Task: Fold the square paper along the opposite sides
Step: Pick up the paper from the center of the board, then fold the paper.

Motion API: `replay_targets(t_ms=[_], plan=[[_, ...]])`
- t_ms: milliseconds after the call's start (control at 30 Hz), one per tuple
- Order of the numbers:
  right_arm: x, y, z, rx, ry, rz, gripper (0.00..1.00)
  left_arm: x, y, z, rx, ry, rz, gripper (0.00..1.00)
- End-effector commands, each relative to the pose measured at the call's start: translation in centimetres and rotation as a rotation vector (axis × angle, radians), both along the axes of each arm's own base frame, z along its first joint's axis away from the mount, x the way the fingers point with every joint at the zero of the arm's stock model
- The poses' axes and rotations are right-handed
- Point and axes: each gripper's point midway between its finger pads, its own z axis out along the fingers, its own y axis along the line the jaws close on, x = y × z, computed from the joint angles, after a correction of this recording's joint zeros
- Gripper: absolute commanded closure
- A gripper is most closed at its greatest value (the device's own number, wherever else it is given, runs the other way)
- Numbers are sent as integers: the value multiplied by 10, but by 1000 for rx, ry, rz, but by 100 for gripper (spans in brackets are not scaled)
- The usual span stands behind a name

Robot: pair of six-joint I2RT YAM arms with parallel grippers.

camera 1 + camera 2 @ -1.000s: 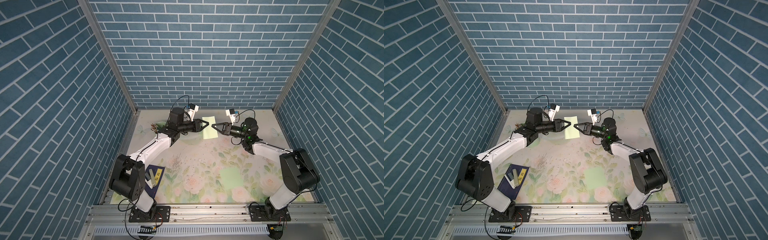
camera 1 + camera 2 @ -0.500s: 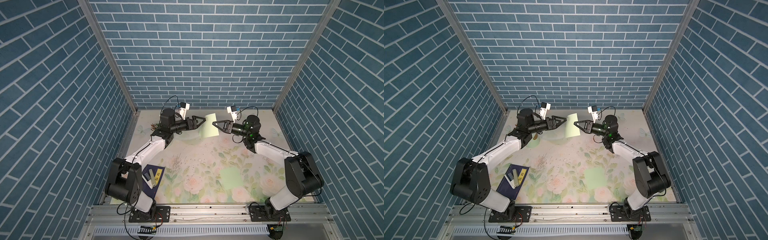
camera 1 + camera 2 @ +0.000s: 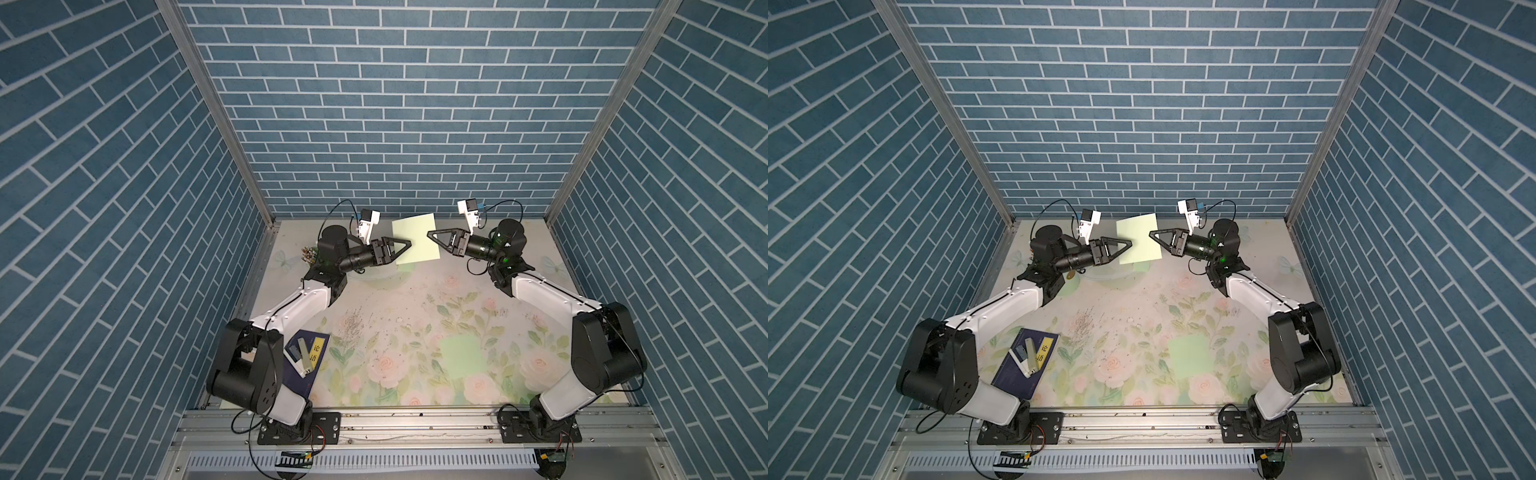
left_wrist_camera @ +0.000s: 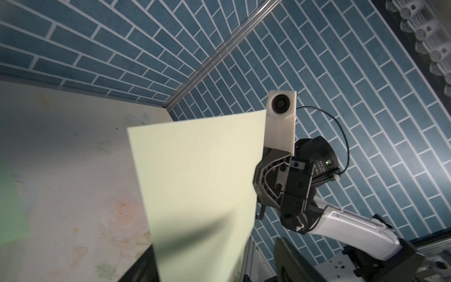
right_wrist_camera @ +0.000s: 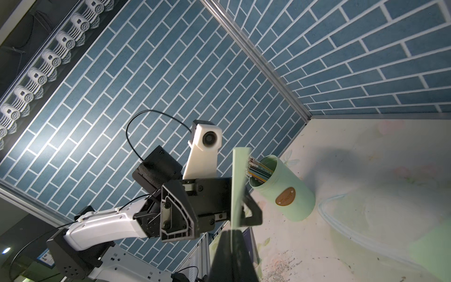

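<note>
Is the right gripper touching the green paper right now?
Touching. In a top view the right gripper has its shut jaws pinched on the edge of the paper, holding it up in the air.

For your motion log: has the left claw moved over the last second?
Yes. The left claw drew back toward the pencil cup, then stayed back, seen against the fixed back wall.

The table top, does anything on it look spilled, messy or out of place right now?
Yes. Dark specks lie scattered over the middle of the floral table, like spilled crumbs or pencil shavings. Near the left arm's base, a small white object lies askew across a dark blue book.
</note>
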Motion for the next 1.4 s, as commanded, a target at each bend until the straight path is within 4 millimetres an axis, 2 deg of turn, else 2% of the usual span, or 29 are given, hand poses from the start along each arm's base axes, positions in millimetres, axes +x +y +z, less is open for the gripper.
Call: replay_targets(t_ms=[0, 33, 67, 267, 333, 433, 500, 533, 667, 800, 933, 1000, 1067, 1133, 1200, 1267, 1367], plan=[[12, 0, -5, -42, -29, -26, 100, -4, 1, 6, 27, -35, 11, 65], [13, 0, -6, -48, -24, -27, 100, -2, 2, 4, 43, -30, 19, 73], [14, 1, -7, -52, -19, -25, 100, -2, 3, 3, 53, -29, 25, 78], [15, 2, -14, -80, -3, -20, 100, 1, 5, 4, 84, -40, 43, 80], [15, 2, -15, -84, -2, -15, 100, 4, 6, 3, 96, -41, 50, 76], [13, 2, -16, -88, 1, -3, 100, 6, 5, 3, 102, -43, 51, 62], [12, 3, -15, -89, 1, 1, 100, 8, 4, 6, 101, -48, 48, 63], [11, 3, -15, -89, 0, 2, 100, 9, 3, 7, 103, -49, 46, 65], [10, 2, -16, -93, -3, 2, 100, 11, 3, 8, 105, -49, 48, 87], [8, 2, -17, -95, -4, 6, 100, 13, 4, 3, 126, -35, 57, 100], [10, -4, -19, -120, -19, -18, 100, 14, 6, 0, 147, -24, 70, 100], [18, -13, -28, -172, -25, -77, 85, 13, 6, 2, 155, -24, 67, 100], [33, -27, -46, -275, -39, -185, 71, 9, 3, 10, 160, -36, 58, 100], [48, -39, -66, -386, -51, -295, 64, 2, -2, 22, 162, -62, 41, 100], [60, -48, -83, -468, -51, -379, 63, -4, -9, 33, 159, -84, 19, 100], [65, -42, -94, -509, -62, -402, 61, -12, -19, 47, 142, -108, -18, 100], [66, -17, -92, -460, -67, -351, 59, -22, -32, 62, 109, -144, -81, 100]])
